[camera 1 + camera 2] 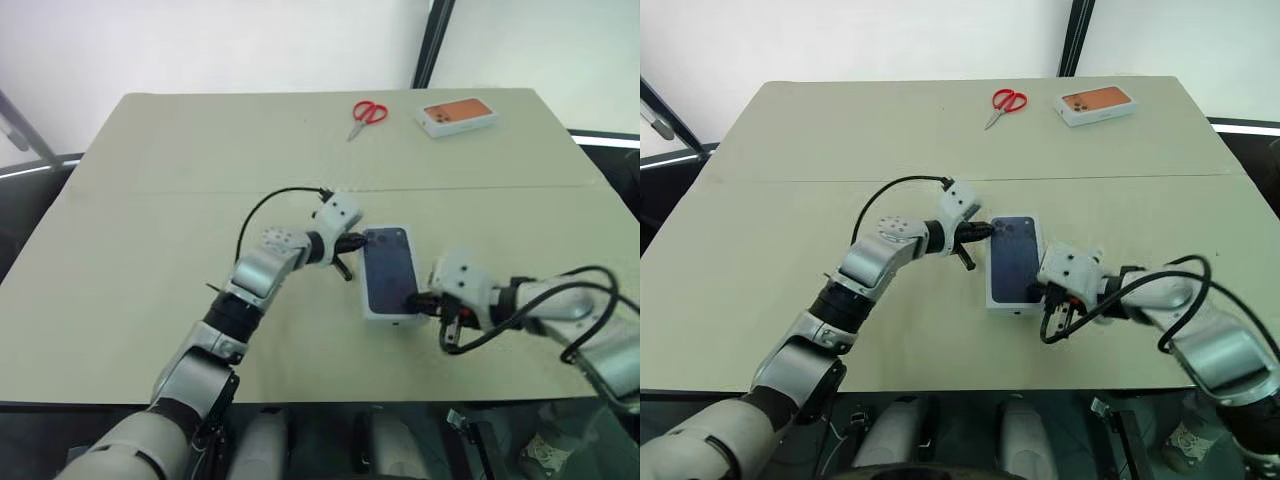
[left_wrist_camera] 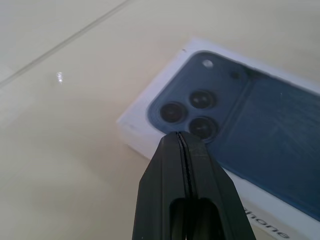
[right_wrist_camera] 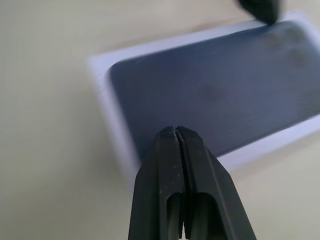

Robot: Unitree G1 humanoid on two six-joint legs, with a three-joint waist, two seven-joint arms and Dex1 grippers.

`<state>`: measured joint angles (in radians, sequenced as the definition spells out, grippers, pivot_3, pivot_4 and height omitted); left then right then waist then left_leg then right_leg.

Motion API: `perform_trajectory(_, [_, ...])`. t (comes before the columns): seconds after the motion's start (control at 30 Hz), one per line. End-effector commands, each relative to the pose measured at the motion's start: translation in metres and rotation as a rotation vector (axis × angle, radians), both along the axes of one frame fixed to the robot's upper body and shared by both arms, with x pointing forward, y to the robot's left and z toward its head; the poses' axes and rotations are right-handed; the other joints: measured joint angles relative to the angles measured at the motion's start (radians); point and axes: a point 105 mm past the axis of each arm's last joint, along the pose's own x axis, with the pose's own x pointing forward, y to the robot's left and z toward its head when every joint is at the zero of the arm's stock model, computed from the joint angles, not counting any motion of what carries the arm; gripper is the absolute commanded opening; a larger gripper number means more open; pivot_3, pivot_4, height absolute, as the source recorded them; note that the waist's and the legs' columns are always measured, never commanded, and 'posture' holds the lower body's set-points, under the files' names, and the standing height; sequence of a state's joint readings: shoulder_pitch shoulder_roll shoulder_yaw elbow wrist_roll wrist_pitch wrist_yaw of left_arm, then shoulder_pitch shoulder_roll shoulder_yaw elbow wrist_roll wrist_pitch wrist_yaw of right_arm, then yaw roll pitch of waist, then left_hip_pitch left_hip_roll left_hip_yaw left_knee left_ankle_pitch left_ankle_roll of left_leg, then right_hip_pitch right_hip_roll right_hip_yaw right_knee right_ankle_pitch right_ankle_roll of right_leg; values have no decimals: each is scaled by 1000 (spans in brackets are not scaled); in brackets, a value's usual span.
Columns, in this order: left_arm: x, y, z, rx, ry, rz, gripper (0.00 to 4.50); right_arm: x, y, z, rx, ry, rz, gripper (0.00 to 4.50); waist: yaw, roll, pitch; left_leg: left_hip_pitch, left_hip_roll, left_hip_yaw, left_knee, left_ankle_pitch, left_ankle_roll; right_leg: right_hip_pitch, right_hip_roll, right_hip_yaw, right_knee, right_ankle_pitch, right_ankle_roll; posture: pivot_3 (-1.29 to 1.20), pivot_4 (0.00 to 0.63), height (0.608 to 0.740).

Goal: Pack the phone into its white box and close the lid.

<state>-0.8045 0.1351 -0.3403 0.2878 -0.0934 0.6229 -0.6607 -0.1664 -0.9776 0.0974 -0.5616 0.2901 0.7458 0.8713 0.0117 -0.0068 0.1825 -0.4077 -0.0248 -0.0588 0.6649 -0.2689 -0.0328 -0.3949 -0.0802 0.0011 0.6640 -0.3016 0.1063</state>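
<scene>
Seemingly done: the lid (image 1: 388,272), printed with a blue phone picture, sits on the white box (image 1: 391,315) mid-counter (image 1: 150,200).
Phone: judged to be inside, hidden.
Left claw (image 1: 352,242): closed, empty, at the lid's far end.
Right claw (image 1: 425,300): closed, empty, at its near corner.
Left: perhaps pressing the lid flush.

Partial lettering, perhaps "hone", on the white box (image 2: 260,220) side.
</scene>
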Motion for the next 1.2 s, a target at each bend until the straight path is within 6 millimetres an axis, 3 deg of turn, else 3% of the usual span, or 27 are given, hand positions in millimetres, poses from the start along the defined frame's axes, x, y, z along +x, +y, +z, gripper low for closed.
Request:
perform_trajectory(0.03, [-6, -2, -22, 82, 57, -28, 0, -1, -4, -12, -56, 12, -40, 59, 0, -1, -2, 2, 0, 0, 0, 0, 0, 3, 0, 0, 0, 0, 0, 0, 150, 740])
perform_trajectory(0.17, [-5, 4, -26, 83, 62, -8, 0, 6, -5, -8, -43, -23, -74, 59, 0, -5, -5, 5, 1, -1, 0, 0, 0, 6, 0, -1, -1, -1, 1, 0, 150, 740])
perform_trajectory(0.33, [7, 27, 9, -102, -52, 74, 0, 24, 3, 23, 64, -196, -93, 59, -8, -5, -5, 5, 2, -1, -1, 0, 0, 5, 0, 0, 0, -1, 1, 0, 150, 740])
perform_trajectory(0.4, [11, 67, 39, -218, -177, 169, 0, 49, -8, 49, 151, -341, -201, 59, -24, -5, -5, 4, 3, -1, -1, 0, 0, 2, 1, 0, 1, -1, 1, 0, 150, 740])
perform_trajectory(0.47, [10, 97, 53, -257, -247, 232, 0, 63, -14, 61, 204, -394, -262, 59, -31, -5, -4, 3, 4, 0, -2, 1, -2, -1, 1, 2, 2, 0, 0, 0, 150, 740])
perform_trajectory(0.67, [-17, 205, 46, -207, -277, 433, 0, 89, -28, 76, 400, -391, -357, 59, -25, -4, -5, 1, 4, 0, -4, 5, -8, -2, -1, 1, 1, 0, 1, 0, 150, 740])
perform_trajectory(0.73, [-24, 224, 42, -189, -264, 472, 0, 94, -29, 77, 434, -384, -369, 59, -20, -4, -4, 0, 3, 0, -3, 2, -4, -2, -1, 2, 1, 0, 1, 0, 150, 740])
perform_trajectory(0.83, [-46, 246, 33, -137, -248, 512, 0, 95, -37, 73, 462, -345, -354, 59, -14, -4, -4, 0, 3, -1, -2, 1, -3, -1, -2, 1, 1, 0, 0, 0, 150, 740])
perform_trajectory(0.97, [-59, 271, 31, -107, -253, 590, 0, 93, -37, 63, 453, -294, -296, 59, -10, -4, -4, 0, 3, 0, -2, 1, -2, -1, -2, 1, 0, 0, 0, 0, 150, 740])
perform_trajectory(1.2, [-65, 283, 29, -98, -237, 628, 0, 82, -33, 59, 488, -230, -221, 59, -13, -4, -4, 0, 3, 0, -3, 1, -2, -1, -2, 1, 0, 0, 0, 0, 150, 740])
